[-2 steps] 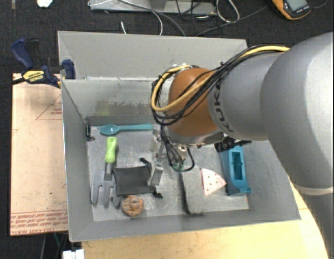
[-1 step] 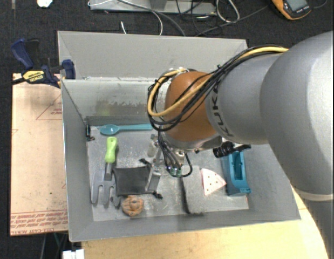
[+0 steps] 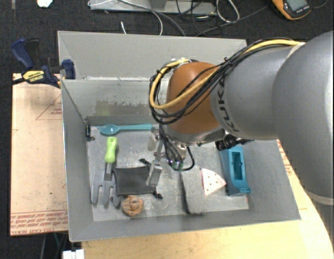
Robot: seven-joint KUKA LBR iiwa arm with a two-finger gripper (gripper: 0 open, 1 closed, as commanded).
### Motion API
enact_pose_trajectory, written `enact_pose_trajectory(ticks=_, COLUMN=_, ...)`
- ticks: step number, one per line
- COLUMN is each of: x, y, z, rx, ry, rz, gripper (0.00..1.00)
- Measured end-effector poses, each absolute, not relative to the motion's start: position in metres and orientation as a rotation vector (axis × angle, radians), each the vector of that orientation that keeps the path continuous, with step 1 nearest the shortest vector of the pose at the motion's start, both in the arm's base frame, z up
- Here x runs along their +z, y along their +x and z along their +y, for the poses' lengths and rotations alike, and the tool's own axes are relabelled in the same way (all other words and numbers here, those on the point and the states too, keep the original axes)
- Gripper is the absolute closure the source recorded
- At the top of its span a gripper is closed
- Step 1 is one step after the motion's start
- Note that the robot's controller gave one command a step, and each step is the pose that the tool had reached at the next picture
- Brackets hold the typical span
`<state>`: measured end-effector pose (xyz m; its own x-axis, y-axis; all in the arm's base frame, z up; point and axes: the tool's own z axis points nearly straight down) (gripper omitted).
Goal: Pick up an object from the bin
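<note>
**Gripper low at the edge of a flat black pad**

The gripper is low in the grey bin, near the middle of the floor. It stands at the right-hand edge of a black square pad, the thing nearest to it and the likeliest pick. Whether the gripper is open or closed cannot be told, and nothing can be seen in its hold.

Taking the gripper as the centre of the dial:

- **9 o'clock:** the pad, and just beyond it a green-handled fork whose grey tines lie beside the pad's left edge.
- **7 o'clock:** a brown round lump, just beside the pad's lower edge.
- **11 o'clock:** a teal spoon, against the back wall.
- **5 o'clock:** a dark grey bar, near.
- **3 o'clock:** a white spotted wedge, with a blue block behind it.

Probable hazards: the pad lies flat and looks limp, so a pinch on its margin may catch only a thin fold and slip. A dragged pad could shove the fork or the lump. A closing stroke aimed slightly off might meet bare floor.
</note>
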<state>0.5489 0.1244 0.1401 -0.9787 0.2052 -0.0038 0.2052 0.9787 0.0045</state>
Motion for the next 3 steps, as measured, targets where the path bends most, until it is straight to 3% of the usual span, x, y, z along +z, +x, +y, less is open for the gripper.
enact_pose_trajectory(ticks=1, x=0.067, y=0.526, z=0.136, rx=0.004, ry=0.355, rz=3.121, gripper=0.00)
enact_pose_trajectory(ticks=2, x=0.070, y=0.505, z=0.139, rx=0.013, ry=0.483, rz=3.095, gripper=1.00)
enact_pose_trajectory(ticks=3, x=0.070, y=0.505, z=0.139, rx=0.013, ry=0.483, rz=3.095, gripper=1.00)
